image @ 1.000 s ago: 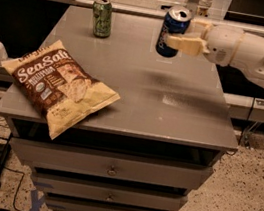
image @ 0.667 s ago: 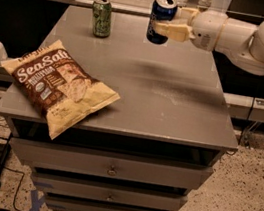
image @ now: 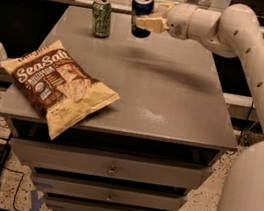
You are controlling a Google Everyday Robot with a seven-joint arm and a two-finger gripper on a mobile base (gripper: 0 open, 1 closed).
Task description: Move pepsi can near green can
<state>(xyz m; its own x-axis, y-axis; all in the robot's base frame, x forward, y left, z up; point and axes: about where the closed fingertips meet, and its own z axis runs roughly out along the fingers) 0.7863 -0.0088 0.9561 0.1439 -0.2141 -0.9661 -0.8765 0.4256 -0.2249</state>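
Table (image: 173,99) first: its grey top fills the middle of the frame, with drawers below. My arm (image: 253,52) reaches in from the right edge and runs toward the upper centre. A sea-salt chip bag (image: 59,84) lies flat at the left of the table, one corner hanging over the front edge, well apart from both cans and out of my path.

The green can (image: 101,18) stands upright on the table in the upper left of the frame, near the far edge. The pepsi can (image: 140,8) is in the upper centre, also upright, its long axis vertical, and it seems to hang a little above the table rather than rest on it, judging by the shadow lying lower on the surface.

So the green can lies to the left of what I carry, near but not touching, with a bare strip of table between the two. What remains, as I judge it, is a short move left and then down.

My gripper (image: 143,21) is closed around the pepsi can's middle from its right side, one pale finger crossing the front of the can.
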